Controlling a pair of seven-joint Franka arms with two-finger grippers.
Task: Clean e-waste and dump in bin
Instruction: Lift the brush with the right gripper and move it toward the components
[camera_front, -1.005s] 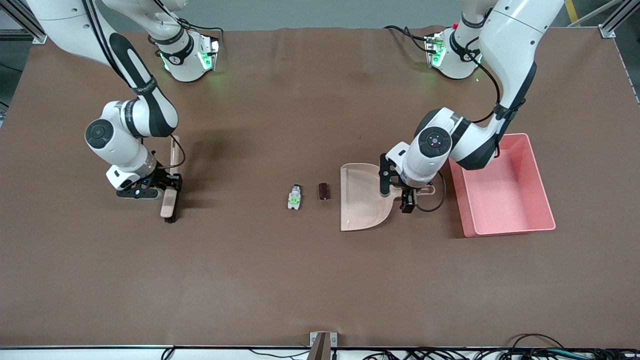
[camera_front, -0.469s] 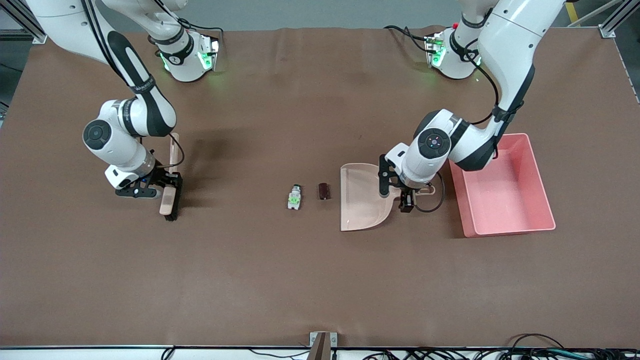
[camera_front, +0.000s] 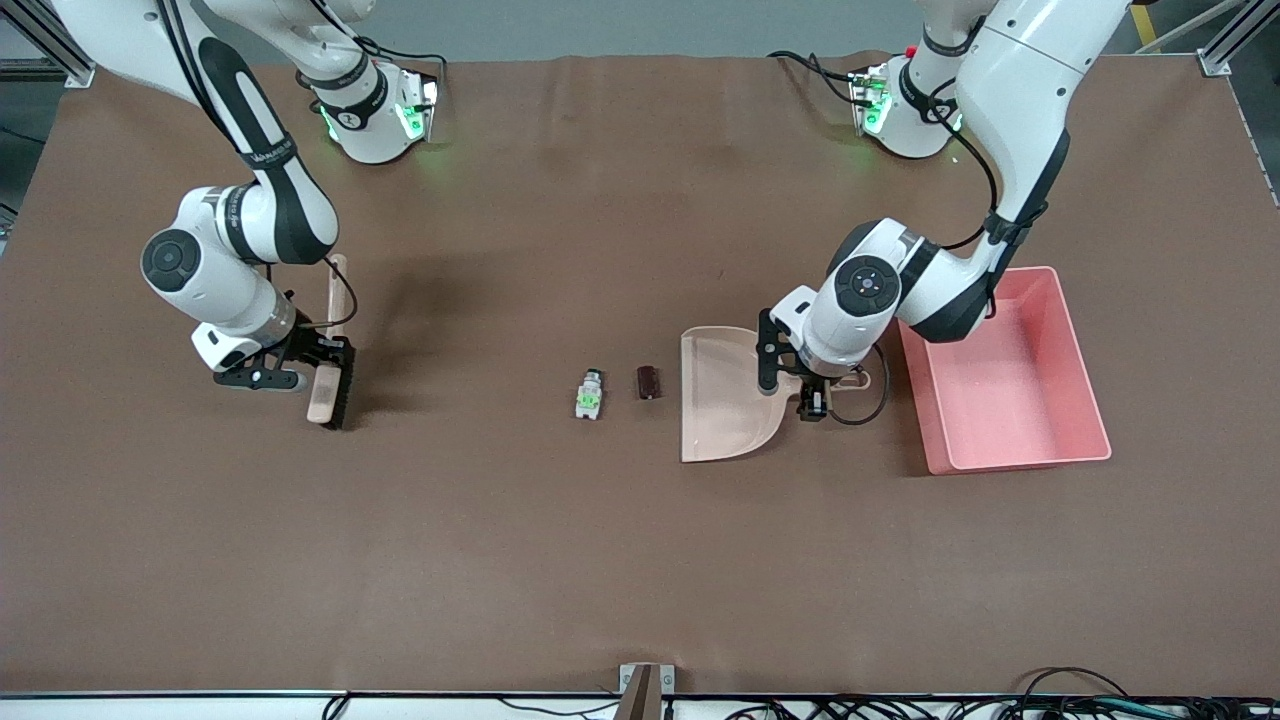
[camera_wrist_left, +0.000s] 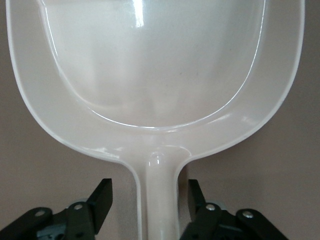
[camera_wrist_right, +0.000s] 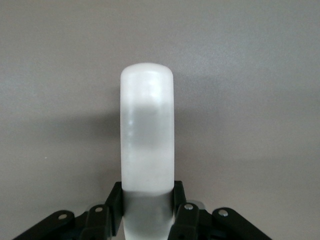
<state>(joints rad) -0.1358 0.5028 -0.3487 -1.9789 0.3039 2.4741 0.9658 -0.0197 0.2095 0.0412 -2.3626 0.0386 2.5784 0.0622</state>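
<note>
The e-waste lies mid-table: a white-grey piece with a green patch (camera_front: 590, 393) and, beside it, a dark maroon stubby cylinder (camera_front: 648, 381). A beige dustpan (camera_front: 722, 405) lies flat next to the cylinder, mouth toward it. My left gripper (camera_front: 817, 393) (camera_wrist_left: 148, 195) is open astride the dustpan's handle (camera_wrist_left: 160, 200), with a gap on each side. The pink bin (camera_front: 1085, 380) stands beside the dustpan at the left arm's end. My right gripper (camera_front: 322, 362) (camera_wrist_right: 147, 195) is shut on the beige brush (camera_front: 328, 395) (camera_wrist_right: 147, 125), low over the table toward the right arm's end.
The brown mat (camera_front: 620, 560) covers the whole table. Both robot bases (camera_front: 375, 110) (camera_front: 900, 110) stand along the edge farthest from the camera. A small bracket (camera_front: 645, 685) and cables sit at the nearest edge.
The right arm has carried the brush a little toward the right arm's end of the table and away from the front camera. The left arm has hardly moved at the dustpan handle.
</note>
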